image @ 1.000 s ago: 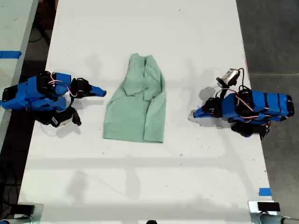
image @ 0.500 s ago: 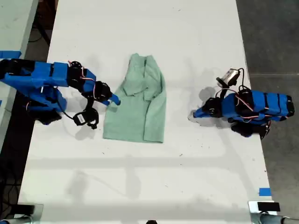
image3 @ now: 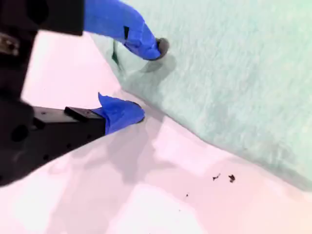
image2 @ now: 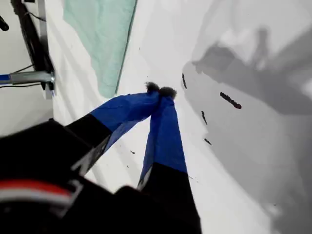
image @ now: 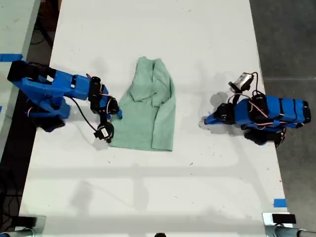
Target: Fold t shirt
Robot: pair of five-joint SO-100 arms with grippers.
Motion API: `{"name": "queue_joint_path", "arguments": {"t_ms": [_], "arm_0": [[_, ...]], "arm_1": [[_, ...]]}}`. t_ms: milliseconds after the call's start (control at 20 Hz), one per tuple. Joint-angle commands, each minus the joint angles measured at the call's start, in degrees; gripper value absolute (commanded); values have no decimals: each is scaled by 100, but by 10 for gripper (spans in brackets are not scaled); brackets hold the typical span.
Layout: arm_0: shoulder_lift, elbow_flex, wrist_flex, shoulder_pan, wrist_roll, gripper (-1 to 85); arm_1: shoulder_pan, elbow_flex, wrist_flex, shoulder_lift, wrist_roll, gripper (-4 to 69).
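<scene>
T shirt [image: 147,106] flat on tabletop [image: 148,29], long axis up-down in exterior view. Our second gripper [image3: 141,80] fingers spread at its edge; our first gripper [image2: 160,90] fingers pressed together, empty.

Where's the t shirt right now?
The t shirt lies on the white table near the exterior view's middle, between the two arms, my open second gripper straddling its edge.

One t shirt [image: 147,108], two blue arms, two tables [image: 207,39], perhaps two tape bits.

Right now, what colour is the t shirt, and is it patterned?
Pale mint green and plain, with no pattern; the t shirt shows best in the exterior view.
</scene>
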Motion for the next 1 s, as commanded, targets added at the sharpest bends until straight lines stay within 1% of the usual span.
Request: {"name": "queue_joint_path", "arguments": {"t_ms": [0,100,150,200,300,450,500,650,750,850,950], "arm_0": [[-272,-132,-149,167,-237,115],[-791,-308,-141,70,-202,-2],[-1002,-501,0,53,-167,-2],[-1107,-817,272,79,-167,-2],[-1125,-1819,1143,229,-220,-2],[-1503,-3920,2487,492,-255,-2],[-1740,-4544,2689,501,-149,-2],[-2733,-6038,2760,290,431,-2],[-3252,-6794,2760,220,580,-2],[-3410,-7146,2610,158,633,-2],[-3349,-7189,2259,88,738,-2]], "arm_1": [[-53,316,26,97,53,-6],[-53,316,26,97,53,-6],[-53,316,26,97,53,-6],[-53,316,26,97,53,-6],[-53,316,26,97,53,-6],[-53,316,26,97,53,-6],[-53,316,26,97,53,-6],[-53,316,26,97,53,-6],[-62,316,26,97,53,-6],[-62,316,26,97,53,-6],[-62,316,26,97,53,-6]]}}
